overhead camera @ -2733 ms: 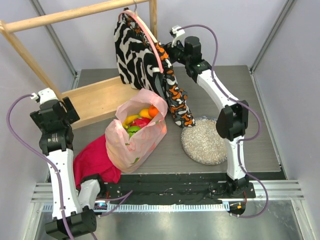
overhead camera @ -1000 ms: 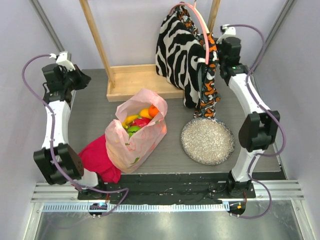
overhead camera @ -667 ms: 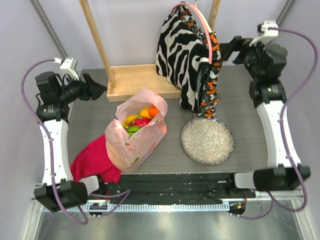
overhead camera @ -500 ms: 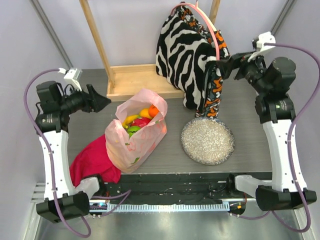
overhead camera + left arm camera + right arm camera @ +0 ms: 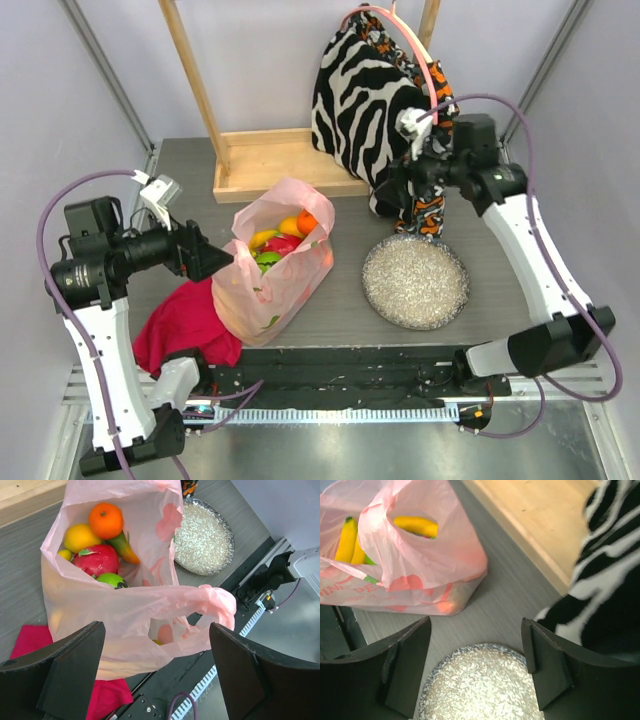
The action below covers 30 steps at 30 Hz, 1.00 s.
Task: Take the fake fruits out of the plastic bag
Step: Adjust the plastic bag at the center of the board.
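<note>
The pink plastic bag (image 5: pixel 270 280) stands open on the table, left of centre. Inside it I see the orange (image 5: pixel 105 520), lemon (image 5: pixel 80 537), red fruit (image 5: pixel 100 560) and green apple (image 5: pixel 111 579). The yellow bananas (image 5: pixel 415 526) show through a handle hole in the right wrist view. My left gripper (image 5: pixel 215 262) is open at the bag's left edge, and in its wrist view (image 5: pixel 156 630) it looks down over the bag (image 5: pixel 115 605). My right gripper (image 5: pixel 395 185) is open and empty, above the table in front of the zebra bag (image 5: pixel 420 555) and behind the plate.
The silvery round plate (image 5: pixel 415 282) lies right of the bag. The zebra fabric bag (image 5: pixel 365 100) and an orange-patterned cloth (image 5: pixel 425 215) hang from the wooden rack (image 5: pixel 270 160) at the back. The magenta cloth (image 5: pixel 185 325) lies at the bag's left.
Both arms have swung in from the table's sides. The left gripper rose to the bag's left edge. The right gripper moved in front of the zebra bag. The bag has not moved.
</note>
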{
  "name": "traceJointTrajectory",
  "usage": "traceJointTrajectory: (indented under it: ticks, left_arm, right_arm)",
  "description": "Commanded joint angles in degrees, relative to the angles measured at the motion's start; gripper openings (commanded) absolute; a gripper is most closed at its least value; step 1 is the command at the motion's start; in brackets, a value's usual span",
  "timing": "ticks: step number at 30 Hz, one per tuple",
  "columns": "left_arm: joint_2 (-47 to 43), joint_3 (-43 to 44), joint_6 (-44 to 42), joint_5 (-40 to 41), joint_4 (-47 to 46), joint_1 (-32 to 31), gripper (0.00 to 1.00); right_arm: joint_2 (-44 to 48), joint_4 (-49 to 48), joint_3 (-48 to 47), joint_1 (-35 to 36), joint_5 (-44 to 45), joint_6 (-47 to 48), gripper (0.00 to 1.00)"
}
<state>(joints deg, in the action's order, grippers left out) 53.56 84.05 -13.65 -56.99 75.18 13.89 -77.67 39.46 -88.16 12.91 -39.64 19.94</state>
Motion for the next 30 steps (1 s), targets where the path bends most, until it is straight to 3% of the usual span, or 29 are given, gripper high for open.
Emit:
traceJointTrajectory:
  ticks: [1, 5, 9, 15, 20, 30]
  left_arm:
    - [-1.0, 4.0, -1.12, -2.86, 12.97, -0.18, 0.92]
    - [1.19, 9.97, 0.81, -5.49, 17.1, -0.27, 0.92]
    - [3.57, 12.02, 9.23, -6.99, 19.92, -0.35, 0.94]
    - [1.99, 8.6, 15.58, -0.23, 19.74, -0.27, 0.99]
    - [1.81, 1.82, 24.53, -1.01, 12.2, -0.35, 0.98]
    - [3.66, 0.33, 26.48, -11.73, 10.96, -1.58, 0.87]
  right_arm:
    - [-2.74, -2.54, -5.08, 5.01, -2.01, 1.07, 0.82]
    - [-4.77, -4.83, -8.25, 11.59, -5.54, -6.65, 0.91]
    - [-5.65, -8.24, -6.16, 17.14, -4.14, -10.27, 0.93]
    - [-9.16, -12.56, -5.09, 22.86, 2.81, -10.1, 0.93]
    - [-11.01, -15.9, -4.13, 24.62, 7.9, -11.42, 0.93]
    - [-11.63, -15.73, -6.59, 25.15, 16.07, -10.98, 0.9]
